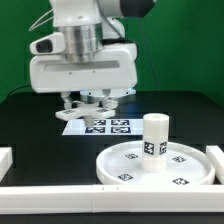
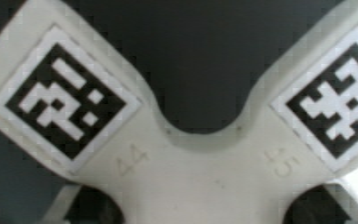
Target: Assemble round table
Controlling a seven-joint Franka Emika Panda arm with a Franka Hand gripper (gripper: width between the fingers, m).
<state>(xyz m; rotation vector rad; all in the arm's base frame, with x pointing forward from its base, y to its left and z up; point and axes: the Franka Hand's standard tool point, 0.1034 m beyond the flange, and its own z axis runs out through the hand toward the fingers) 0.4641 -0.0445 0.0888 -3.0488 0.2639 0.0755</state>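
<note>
Fingers low over surface, upper centre of exterior frame. They pinch the cross piece filling the wrist view. Disc with post upright sits lower right. Risk as I judge it: an off-centre grip lets the piece tilt or slip.

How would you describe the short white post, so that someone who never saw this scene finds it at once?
Find the large white rimmed disc lying flat on the black table, toward the exterior view's right. The post stands upright at its middle. It is the only upright cylinder, with a small black-and-white tag on its side.
</note>
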